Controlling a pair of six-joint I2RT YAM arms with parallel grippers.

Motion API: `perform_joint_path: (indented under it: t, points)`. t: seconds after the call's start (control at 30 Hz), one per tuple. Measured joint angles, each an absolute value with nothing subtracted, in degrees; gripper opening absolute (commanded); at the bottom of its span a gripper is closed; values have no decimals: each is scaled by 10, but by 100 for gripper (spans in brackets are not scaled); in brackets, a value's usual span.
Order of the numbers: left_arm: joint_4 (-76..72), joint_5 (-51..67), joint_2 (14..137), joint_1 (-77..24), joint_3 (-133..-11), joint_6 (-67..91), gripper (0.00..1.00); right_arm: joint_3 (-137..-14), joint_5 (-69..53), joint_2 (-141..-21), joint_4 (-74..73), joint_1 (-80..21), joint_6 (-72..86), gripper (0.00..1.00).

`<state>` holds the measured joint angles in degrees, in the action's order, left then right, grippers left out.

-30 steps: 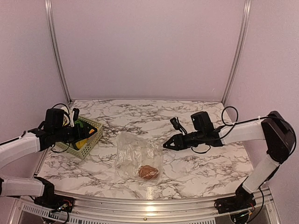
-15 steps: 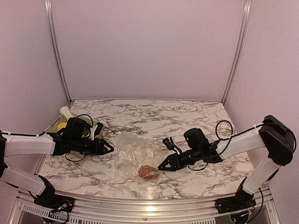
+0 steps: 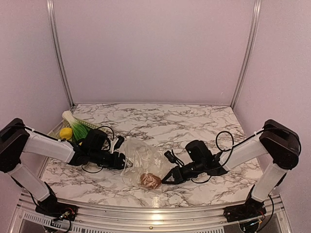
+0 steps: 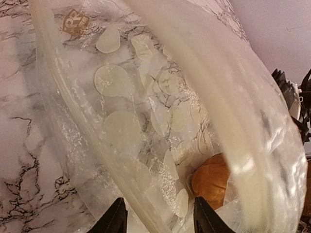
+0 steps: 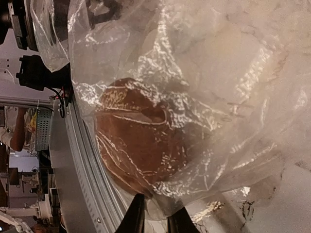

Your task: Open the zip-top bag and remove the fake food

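Observation:
The clear zip-top bag point(image 3: 141, 158) with white dots lies at the table's front middle. A brown round lump point(image 3: 150, 180) sits inside it near the front corner. My left gripper point(image 3: 122, 160) is at the bag's left edge, open. In the left wrist view point(image 4: 160, 221) the bag's pale rim point(image 4: 121, 97) runs between the fingers, with the lump point(image 4: 211, 177) beyond. My right gripper point(image 3: 164, 179) is at the bag's front right corner. In the right wrist view point(image 5: 156, 218) its fingers stand close together on the bag's plastic point(image 5: 194, 73), just below the lump point(image 5: 141, 145).
The pale green basket point(image 3: 91, 126) stands at the left behind my left arm. It holds a yellow lemon point(image 3: 65, 133) and a green vegetable with a white stalk point(image 3: 73, 124). The table's metal front rail point(image 5: 82, 184) runs close to the right gripper.
My left gripper has moved right from the basket to the bag's left edge. My right gripper has come down and left to the bag's front right corner. The bag has bunched up slightly.

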<state>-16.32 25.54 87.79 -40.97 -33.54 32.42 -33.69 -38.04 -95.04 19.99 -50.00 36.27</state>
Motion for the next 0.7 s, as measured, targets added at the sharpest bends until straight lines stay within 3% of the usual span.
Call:
perform_joint_path:
  t: [0.1,0.7]
  points:
    - [-182,262,888,-423,-346,326,48,-338,-366,-973,194,-500,363,0]
    - [-237,290,979,-499,-401,296,49,-428,-310,-1028,106,-500,298,0]
